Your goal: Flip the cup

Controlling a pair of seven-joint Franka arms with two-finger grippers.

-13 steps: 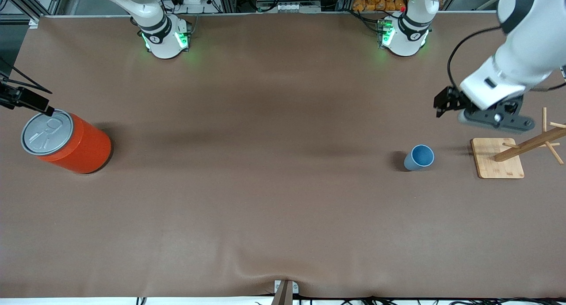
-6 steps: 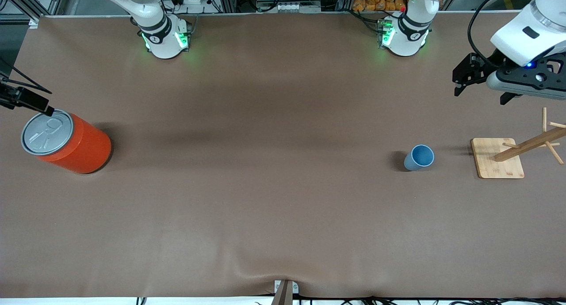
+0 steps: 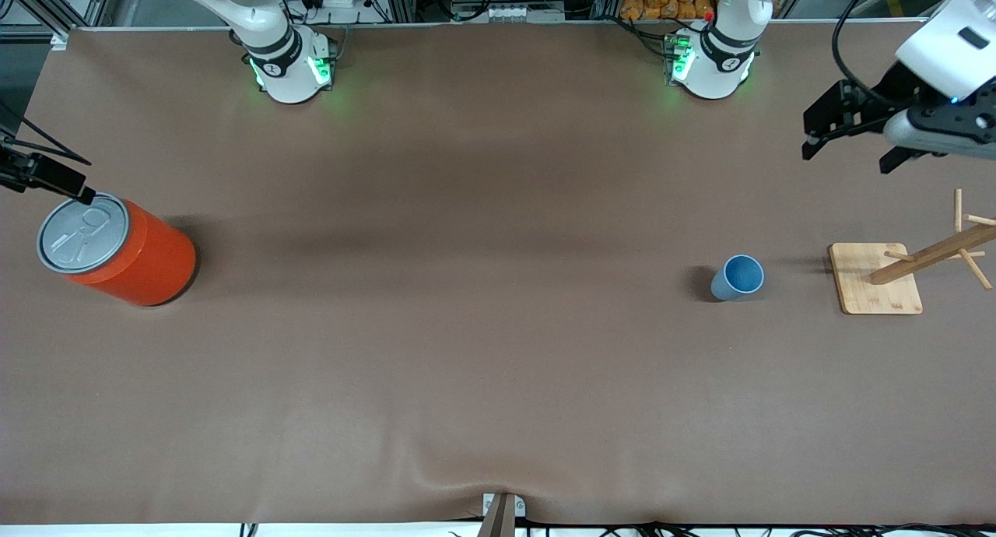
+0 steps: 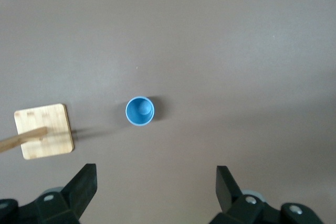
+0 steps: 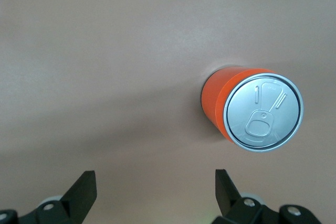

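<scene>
The small light-blue cup [image 3: 737, 278] stands upright on the brown table, mouth up, showing its darker blue inside. The left wrist view looks straight down into the cup [image 4: 139, 112]. My left gripper [image 3: 846, 157] hangs high in the air near the left arm's end of the table, apart from the cup. It is open [image 4: 156, 179] and holds nothing. My right gripper [image 3: 54, 180] waits above the orange can at the right arm's end, also open [image 5: 155, 182] and holding nothing.
A wooden peg rack on a square bamboo base [image 3: 875, 288] stands beside the cup toward the left arm's end [image 4: 43, 131]. The large orange can [image 3: 117, 249] with a grey pull-tab lid [image 5: 262, 114] stands at the right arm's end.
My left gripper has risen and pulled back toward the arms' bases, away from the cup and the rack. The cup, the can and the right arm have not moved.
</scene>
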